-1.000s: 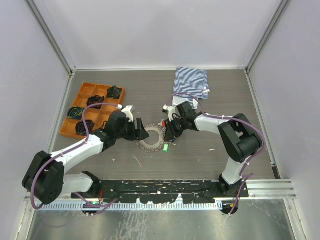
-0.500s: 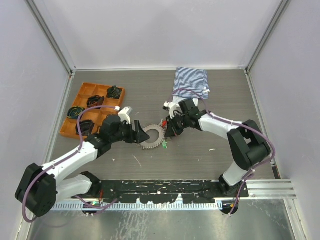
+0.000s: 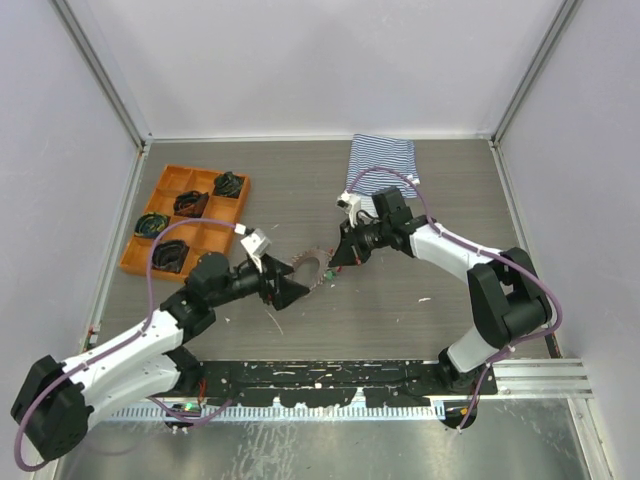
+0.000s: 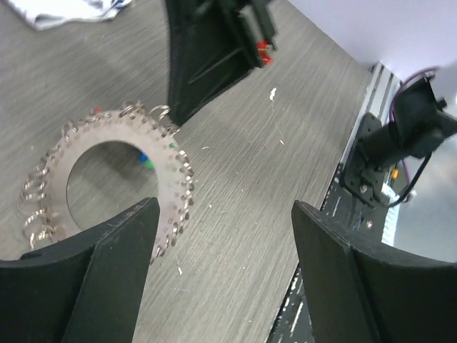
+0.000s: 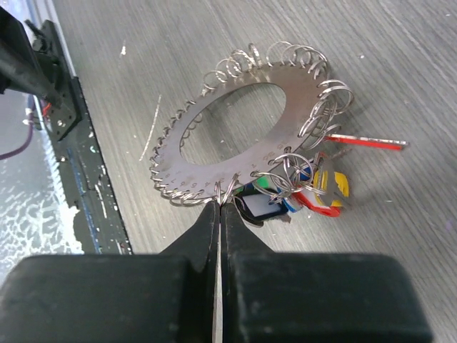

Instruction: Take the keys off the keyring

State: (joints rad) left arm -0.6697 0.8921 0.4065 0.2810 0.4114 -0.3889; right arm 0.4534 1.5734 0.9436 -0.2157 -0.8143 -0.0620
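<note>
The keyring [image 5: 230,150] is a flat toothed metal disc with a round hole and many small wire rings along its rim. It is held up above mid-table [image 3: 311,268]. The keys [image 5: 314,187], with blue, green, yellow and red heads, hang bunched on its rim, and one red key [image 5: 365,142] points outward from the bunch. My right gripper [image 5: 220,206] is shut, its tips pinching a small wire ring at the disc's near edge. My left gripper [image 4: 225,239] stands open and empty above the table, just near-left of the disc [image 4: 168,161].
An orange tray [image 3: 132,247] holding dark bundles sits at the far left. A striped blue-white cloth [image 3: 381,166] lies at the back, behind the right arm. The black base rail [image 3: 330,375] runs along the near edge.
My right gripper has closed on the disc's rim and lifted it. The left arm has drawn back toward the near side and its jaws have widened.
</note>
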